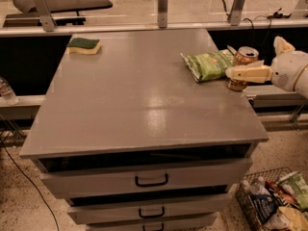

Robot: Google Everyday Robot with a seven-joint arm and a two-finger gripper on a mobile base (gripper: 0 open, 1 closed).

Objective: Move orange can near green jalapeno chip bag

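Observation:
The orange can [247,55] stands upright on the grey table [139,95] near its right edge, touching or almost touching the right end of the green jalapeno chip bag [208,65]. My gripper [253,57] reaches in from the right and is open. Its near cream finger [248,73] lies across the front of the can's lower half. The far finger [282,45] stands well off to the right, behind the can. The can's base shows below the near finger.
A yellow sponge with a green top [83,45] lies at the table's far left corner. Drawers with dark handles [151,180] are below the table top. A wire basket of snack packets [274,203] stands on the floor at the lower right. A rail with posts [162,6] runs behind the table.

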